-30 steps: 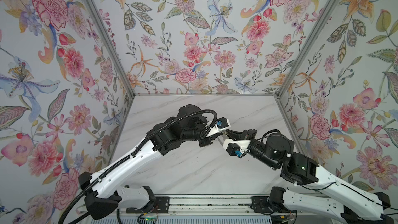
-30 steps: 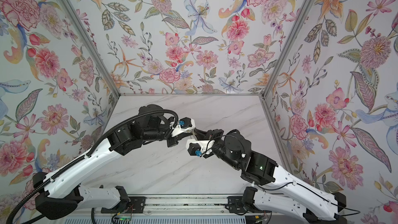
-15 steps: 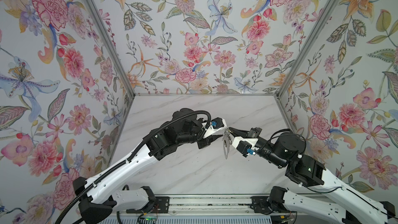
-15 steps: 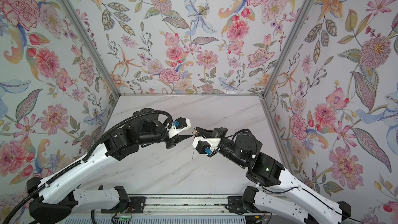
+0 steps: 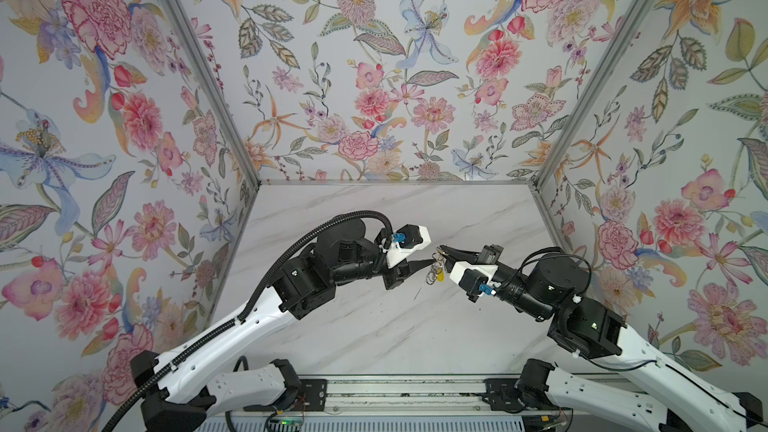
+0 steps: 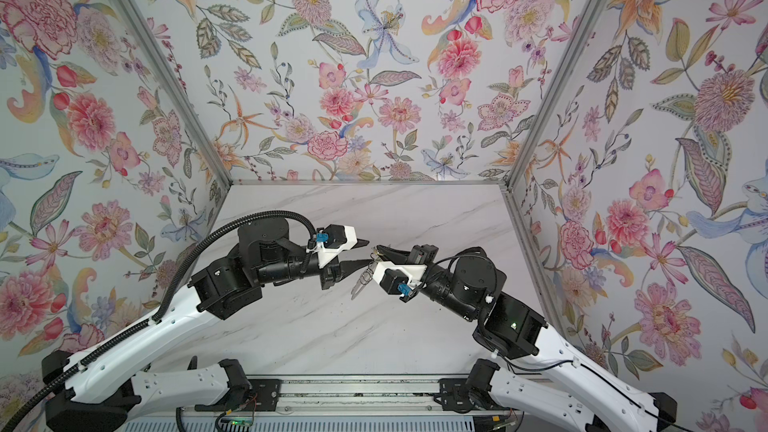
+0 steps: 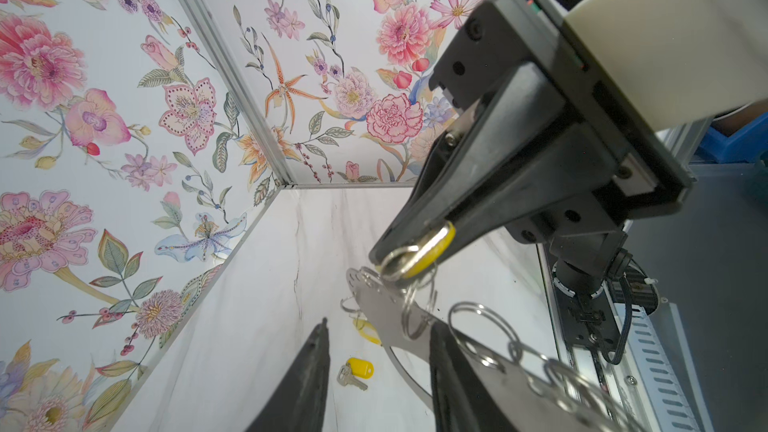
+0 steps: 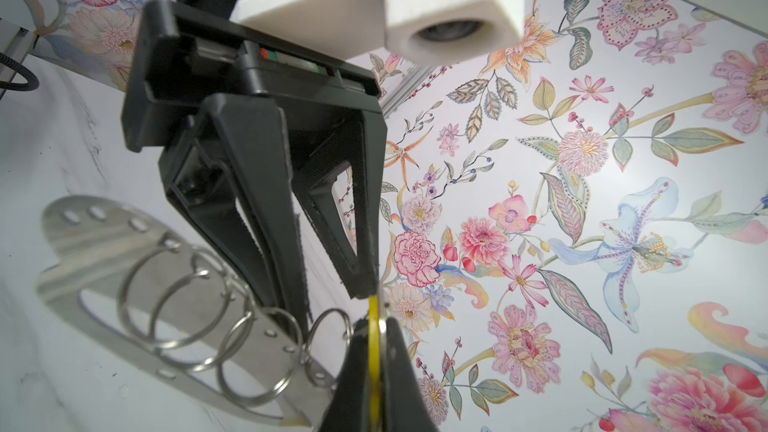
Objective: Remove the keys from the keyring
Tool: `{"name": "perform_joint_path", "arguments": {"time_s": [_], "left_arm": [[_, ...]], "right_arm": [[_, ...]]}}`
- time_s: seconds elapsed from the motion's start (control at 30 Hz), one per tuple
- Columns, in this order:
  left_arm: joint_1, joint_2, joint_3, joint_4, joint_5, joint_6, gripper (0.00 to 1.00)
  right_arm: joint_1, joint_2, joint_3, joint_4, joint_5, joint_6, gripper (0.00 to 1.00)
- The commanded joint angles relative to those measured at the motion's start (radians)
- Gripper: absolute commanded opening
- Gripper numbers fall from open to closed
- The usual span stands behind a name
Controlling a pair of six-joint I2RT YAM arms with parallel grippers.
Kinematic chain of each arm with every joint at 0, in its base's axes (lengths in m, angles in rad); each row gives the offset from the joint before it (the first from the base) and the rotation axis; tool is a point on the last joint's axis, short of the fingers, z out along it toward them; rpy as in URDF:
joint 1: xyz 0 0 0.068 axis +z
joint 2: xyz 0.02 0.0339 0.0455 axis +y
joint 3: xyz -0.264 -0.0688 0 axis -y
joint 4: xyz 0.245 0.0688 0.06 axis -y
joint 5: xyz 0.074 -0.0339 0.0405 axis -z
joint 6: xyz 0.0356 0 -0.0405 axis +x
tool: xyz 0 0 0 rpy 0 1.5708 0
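**Operator:** Status check: what are you holding?

**Me:** My right end effector [image 7: 380,261] is clenching a yellow tag [image 7: 430,247] just below the centre of the left wrist view. My left end effector [image 7: 380,323] is closing, gripping nothing. The keyring [image 8: 99,251] is dangling between them from its split rings [image 8: 187,309].

**Operator:** Risk?

**Me:** I'm judging the keyring ungripped, so pulling could twist the tag out of my grasp, dropping everything onto the surface [image 7: 249,347] beside the loose key [image 7: 358,369].

The gap between the jaws of the left gripper [image 7: 379,324] is free; the keyring [image 8: 75,243] hangs beside one finger, and dead ahead the right gripper [image 7: 379,260] (clamped on a yellow tag [image 7: 432,249]) blocks passage.
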Motion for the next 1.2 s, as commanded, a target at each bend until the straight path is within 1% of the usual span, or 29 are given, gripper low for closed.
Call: {"name": "perform_joint_path", "arguments": {"time_s": [0.0,0.13,0.27,0.4,0.6,0.63,0.67,0.73,0.9,0.97,1.0,1.17], "left_arm": [[0.012,0.015,-0.008,0.046,0.041,-0.025,0.38],[0.012,0.019,-0.008,0.07,0.067,-0.038,0.31],[0.012,0.025,-0.013,0.069,0.072,-0.046,0.18],[0.012,0.025,-0.014,0.065,0.072,-0.051,0.09],[0.012,0.032,-0.015,0.038,0.06,-0.047,0.1],[0.012,0.035,-0.012,0.035,0.062,-0.044,0.08],[0.012,0.037,-0.009,0.029,0.062,-0.041,0.03],[0.011,0.037,-0.004,0.012,0.039,-0.034,0.0],[0.011,0.049,0.03,-0.056,-0.011,0.002,0.0],[0.011,0.069,0.062,-0.102,-0.015,0.004,0.0],[0.01,0.078,0.076,-0.122,-0.015,0.032,0.0],[-0.008,0.121,0.138,-0.214,-0.025,0.086,0.0]], "right_arm": [[-0.002,-0.001,-0.011,0.057,-0.02,0.027,0.0],[-0.005,-0.001,-0.019,0.067,-0.016,0.023,0.0],[-0.007,-0.011,-0.029,0.087,-0.009,0.021,0.0],[-0.01,-0.018,-0.04,0.109,-0.004,0.017,0.0],[-0.012,-0.029,-0.051,0.132,0.005,0.016,0.0],[-0.013,-0.027,-0.049,0.129,0.007,0.015,0.0],[-0.011,-0.026,-0.049,0.13,0.007,0.015,0.0],[-0.011,-0.028,-0.05,0.128,0.011,0.011,0.0],[-0.005,-0.015,-0.042,0.124,0.022,-0.006,0.0],[0.007,0.001,-0.035,0.123,0.049,-0.028,0.0],[0.014,0.011,-0.031,0.122,0.064,-0.04,0.0],[0.061,0.066,0.01,0.095,0.12,-0.102,0.0]]}}
